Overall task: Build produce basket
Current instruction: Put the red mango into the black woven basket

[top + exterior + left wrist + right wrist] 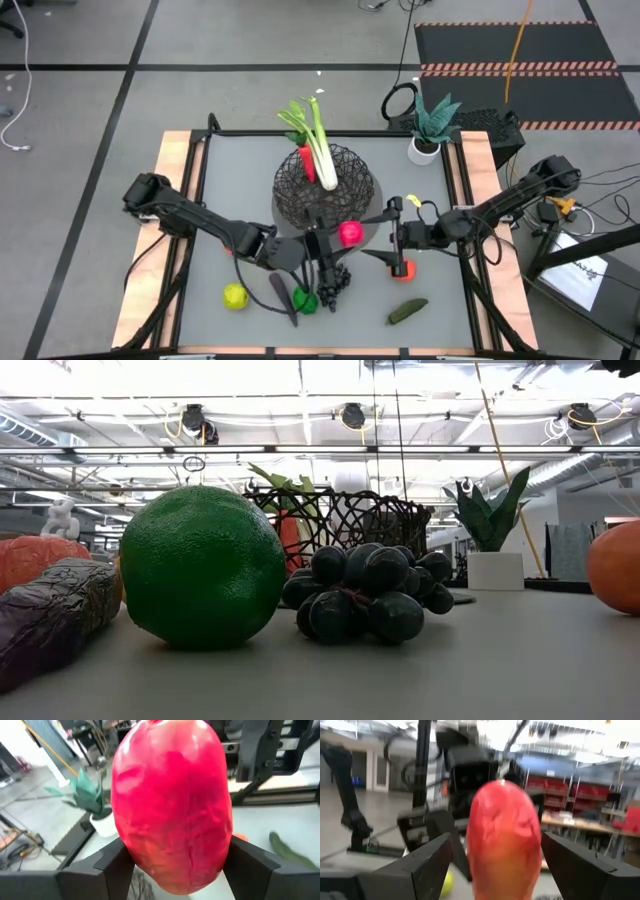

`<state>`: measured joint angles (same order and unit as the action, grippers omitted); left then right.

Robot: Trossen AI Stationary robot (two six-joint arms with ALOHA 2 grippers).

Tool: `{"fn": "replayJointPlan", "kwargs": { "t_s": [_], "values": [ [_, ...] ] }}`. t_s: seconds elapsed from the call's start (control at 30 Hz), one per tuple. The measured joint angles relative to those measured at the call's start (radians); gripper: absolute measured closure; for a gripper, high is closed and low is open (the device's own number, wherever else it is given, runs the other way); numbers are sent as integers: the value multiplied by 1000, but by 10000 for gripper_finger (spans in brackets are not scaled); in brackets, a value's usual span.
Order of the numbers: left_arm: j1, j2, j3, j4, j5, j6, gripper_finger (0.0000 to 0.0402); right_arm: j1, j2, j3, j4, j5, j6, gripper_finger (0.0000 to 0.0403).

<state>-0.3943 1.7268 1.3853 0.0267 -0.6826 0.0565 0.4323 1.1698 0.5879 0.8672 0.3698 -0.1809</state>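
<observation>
The left gripper (345, 236) sat near the middle of the table, just at the near edge of the basket (327, 186), and its fingers (112, 862) were clamped on the red fruit (350, 234). The left wrist view showed it plainly: that fruit (172, 802) filled the frame, pinched between the two dark pads on either side.

Facing it from the other side was the right gripper (392, 236), its fingers (427, 865) spread wide apart, nothing between them. Its wrist view looked straight at the red fruit (504, 837) held up ahead, with the left arm's dark body behind.

The black wire basket stood at the table's far centre, already carrying a leek (317, 150) and a carrot (306, 165), both leaning over its rim. The low view had the basket (335, 520) in the background, behind the fruit in front.

Still out on the table: the orange fruit (401, 269) just below the right gripper, the cucumber (407, 311) near the front edge, the yellow-green fruit (235, 296) front left, and a cluster of purple eggplant (283, 297), green fruit (305, 299) and dark grapes (334, 285) close together. In the low view the green fruit (203, 566) sat just beside the grapes (365, 592).

A potted plant (432, 125) stood at the far right corner.
</observation>
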Motion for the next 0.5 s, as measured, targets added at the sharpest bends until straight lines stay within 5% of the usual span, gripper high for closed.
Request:
{"fn": "replayJointPlan", "kwargs": {
  "t_s": [0.17,0.5],
  "values": [
    [9,7,0,-94,15,-19,139,-23,8,67,-219,38,105,99],
    [43,14,0,-99,66,-60,144,-28,11,77,-285,75,116,99]
  ]
}}
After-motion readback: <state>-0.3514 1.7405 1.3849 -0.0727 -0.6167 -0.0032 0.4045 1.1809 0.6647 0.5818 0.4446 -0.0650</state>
